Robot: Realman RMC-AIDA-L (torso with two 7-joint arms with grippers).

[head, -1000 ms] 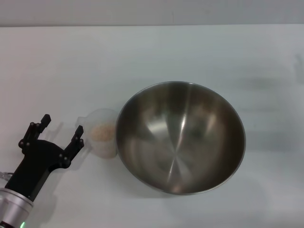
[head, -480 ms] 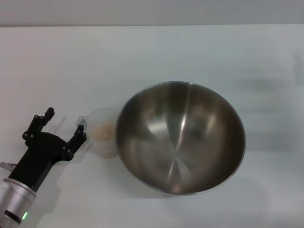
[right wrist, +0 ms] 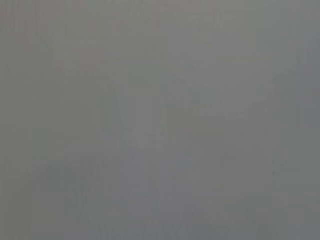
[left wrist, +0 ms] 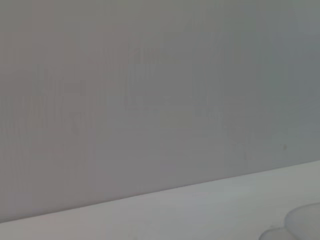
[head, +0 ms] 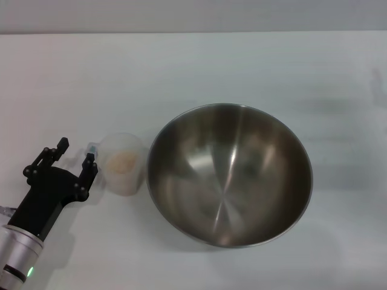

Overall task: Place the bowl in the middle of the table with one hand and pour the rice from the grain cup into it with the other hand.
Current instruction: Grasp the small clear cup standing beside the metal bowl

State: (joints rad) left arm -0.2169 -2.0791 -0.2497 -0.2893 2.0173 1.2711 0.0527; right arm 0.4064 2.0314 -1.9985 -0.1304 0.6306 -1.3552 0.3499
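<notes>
Head view: my left gripper is spread, its nearer finger touching the cup just beside it; the bowl sits beyond, so I read this as lining up on the handle. Left wrist: mostly grey wall, some table and cup rim; right wrist shows nothing.

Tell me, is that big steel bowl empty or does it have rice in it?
Empty: the bowl shows only bare metal inside. The rice sits in the grain cup.

Shiny silver steel bowl on a plain white table; clear cup holding pale beige rice; black left gripper
</notes>
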